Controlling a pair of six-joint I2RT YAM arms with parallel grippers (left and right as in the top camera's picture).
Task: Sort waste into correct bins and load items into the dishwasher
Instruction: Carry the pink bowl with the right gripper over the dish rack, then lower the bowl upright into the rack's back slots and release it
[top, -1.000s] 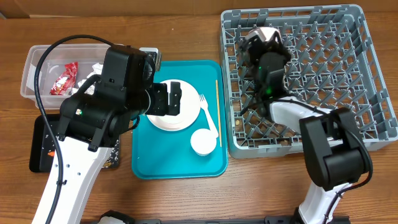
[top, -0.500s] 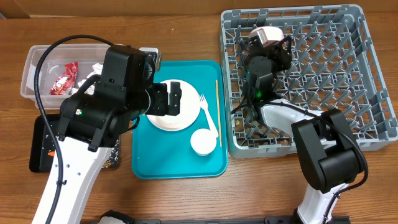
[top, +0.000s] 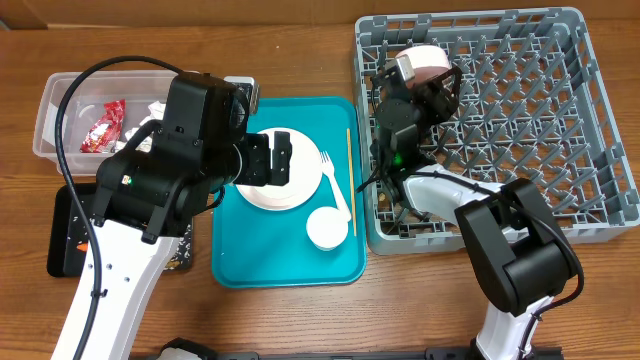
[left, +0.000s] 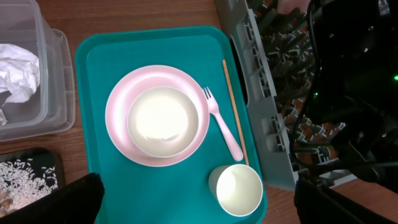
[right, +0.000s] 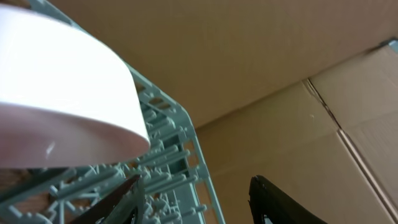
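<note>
Two bowls noted: one pink bowl (top: 424, 60) tilts in the grey dish rack (top: 560, 120) beside my right pincer (right: 194, 200), fingers spread. My left pincer (left: 199, 200), spread and empty, hangs above the other bowl (left: 163, 120) on its plate (left: 117, 127).

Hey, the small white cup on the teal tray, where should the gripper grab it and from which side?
Come straight down and pinch the rim of the small white cup, one finger inside, one outside: it stands upright, mouth open, apparently empty. Take the wall on the side away from the fork and wooden stick, whose ends lie right beside it.
</note>
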